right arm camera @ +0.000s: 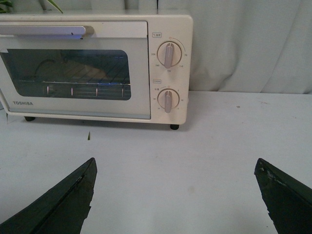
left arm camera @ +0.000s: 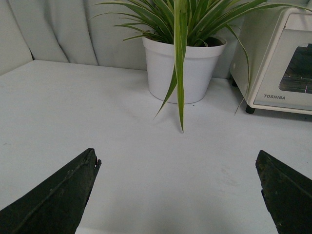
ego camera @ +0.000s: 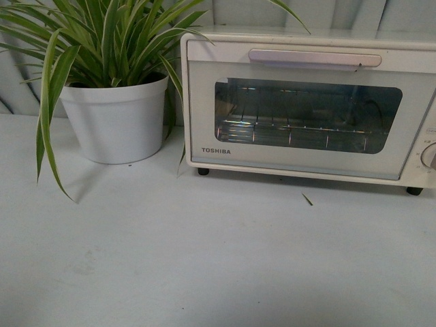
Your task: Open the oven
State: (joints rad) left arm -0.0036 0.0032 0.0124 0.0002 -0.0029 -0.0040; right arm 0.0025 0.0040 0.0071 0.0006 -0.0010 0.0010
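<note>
On the pale bench (ego camera: 204, 272), the cream-white boxy TOSHIBA toaster oven (ego camera: 310, 109) sits shut along the back edge, toward the right corner. A striped-leaf plant in a white plastic pot (ego camera: 116, 119) stands just beside it. The left tool (left arm camera: 176, 157) and right tool (right arm camera: 175, 163) gape wide and empty, well short of the oven. A straight pull on the long pale bar handle (ego camera: 315, 58) would likely drag or tip the light oven, and a shallow hold may slip off.

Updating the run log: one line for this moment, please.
oven shut | handle untouched | left gripper open | right gripper open, facing oven
</note>
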